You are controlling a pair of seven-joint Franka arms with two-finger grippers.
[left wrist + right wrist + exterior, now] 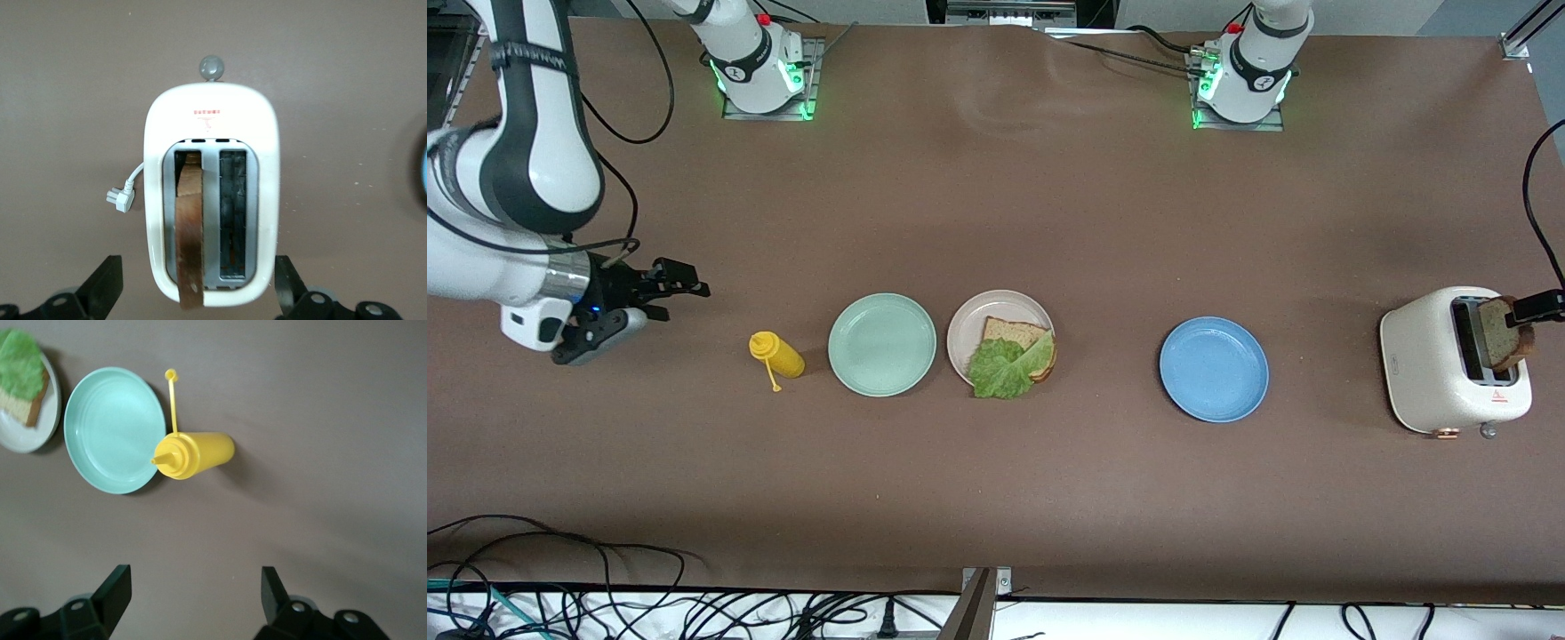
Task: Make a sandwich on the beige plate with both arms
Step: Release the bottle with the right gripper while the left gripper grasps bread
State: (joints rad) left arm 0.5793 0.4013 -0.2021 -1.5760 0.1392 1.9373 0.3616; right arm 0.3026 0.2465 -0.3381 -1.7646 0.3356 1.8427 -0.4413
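Note:
The beige plate (971,327) sits mid-table with a brown toast slice (1009,332) on it and a green lettuce leaf (1003,370) lying over that slice. They also show in the right wrist view as beige plate (27,439) and lettuce leaf (20,361). A second toast slice (1504,342) stands up out of a white toaster (1432,364) at the left arm's end. My left gripper (197,267) is open above the toaster (211,147), its fingers well apart on either side of the slice (190,227). My right gripper (195,580) hangs open and empty over bare table near the yellow bottle.
A yellow squeeze bottle (778,354) stands upright beside a mint-green plate (880,345). A blue plate (1214,369) lies between the beige plate and the toaster. The toaster's plug (122,198) rests on the table. Cables run along the table's near edge.

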